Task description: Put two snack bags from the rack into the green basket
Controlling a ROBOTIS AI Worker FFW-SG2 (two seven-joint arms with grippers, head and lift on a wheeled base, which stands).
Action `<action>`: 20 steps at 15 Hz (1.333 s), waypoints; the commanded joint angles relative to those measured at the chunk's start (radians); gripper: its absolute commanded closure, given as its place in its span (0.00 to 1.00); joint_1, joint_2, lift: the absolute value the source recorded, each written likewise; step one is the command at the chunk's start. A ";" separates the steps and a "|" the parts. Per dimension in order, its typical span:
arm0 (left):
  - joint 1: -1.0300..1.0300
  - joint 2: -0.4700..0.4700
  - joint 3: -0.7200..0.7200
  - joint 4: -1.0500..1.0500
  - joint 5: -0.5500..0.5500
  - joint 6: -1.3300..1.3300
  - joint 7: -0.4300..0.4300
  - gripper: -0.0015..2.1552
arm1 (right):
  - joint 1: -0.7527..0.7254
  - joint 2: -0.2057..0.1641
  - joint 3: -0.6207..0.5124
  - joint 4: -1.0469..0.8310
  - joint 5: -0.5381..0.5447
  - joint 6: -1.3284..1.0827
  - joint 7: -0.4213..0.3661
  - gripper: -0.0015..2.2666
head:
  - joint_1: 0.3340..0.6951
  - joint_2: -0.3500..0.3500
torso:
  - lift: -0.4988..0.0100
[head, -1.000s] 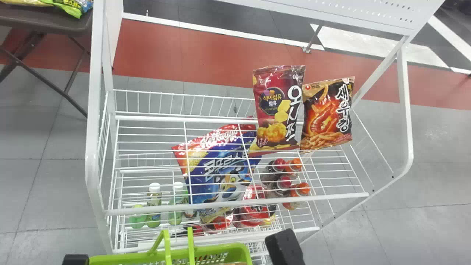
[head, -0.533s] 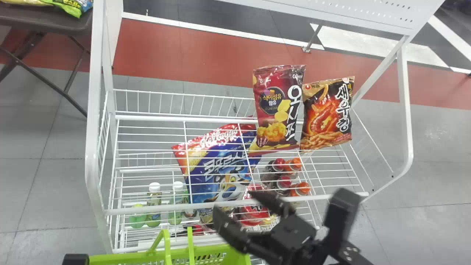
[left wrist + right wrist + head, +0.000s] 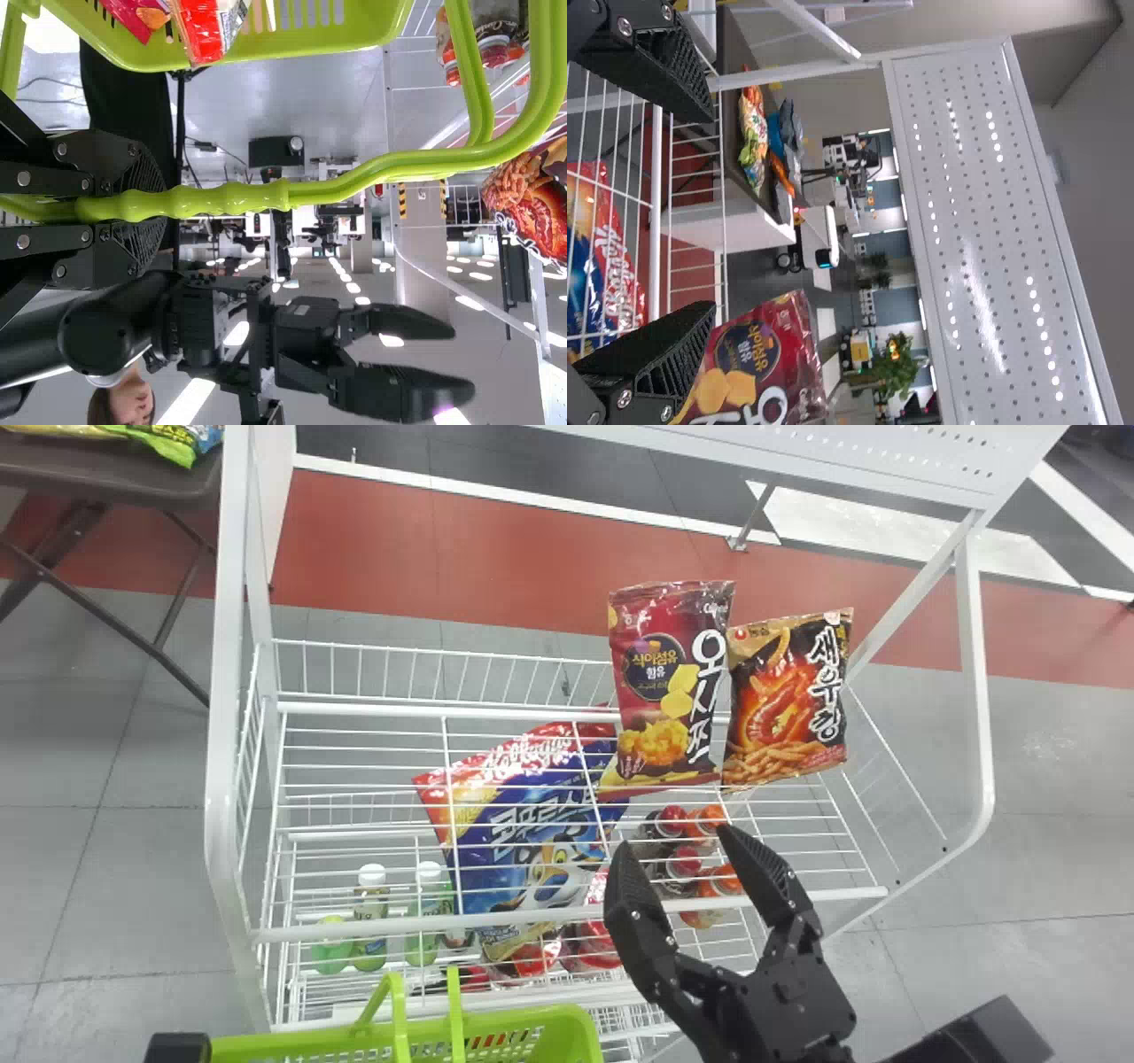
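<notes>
- White wire makes up the rack (image 3: 576, 911) in the head view, and from where I stand it fills much of the frame's middle.
- Same view, just right of centre: the red snack bag (image 3: 664, 682) stands on the rack, with the black-and-orange snack bag (image 3: 788, 700) close by its right side.
- Nearer the middle, the blue cereal bag (image 3: 540, 850) lies slantwise under the wires, with capped bottles (image 3: 372, 912) toward the lower left.
- Down at the bottom edge, left of centre, I can see the green basket (image 3: 514, 1036); at the lower left corner a black piece of the left arm (image 3: 177, 1049) pokes up beside it.
- Lower right of the frame, the right gripper (image 3: 678, 841) hangs over the front of the rack, fingers well apart, nothing caught between them.
- On to the left wrist view: the left gripper (image 3: 152, 205) is clamped on the handle (image 3: 354, 181) of the green basket, and there are red packets (image 3: 199, 27) inside the basket.
- Last, the right wrist view: the right gripper (image 3: 709, 212) has its fingers spread, the red snack bag just beyond one of them, and a perforated white panel (image 3: 983, 239) farther off.
</notes>
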 commanded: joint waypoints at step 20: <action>0.015 -0.003 -0.004 -0.022 0.008 0.001 -0.007 0.67 | 0.037 0.010 -0.023 -0.092 -0.015 0.112 -0.025 0.03 | 1.00 0.00 | 0.97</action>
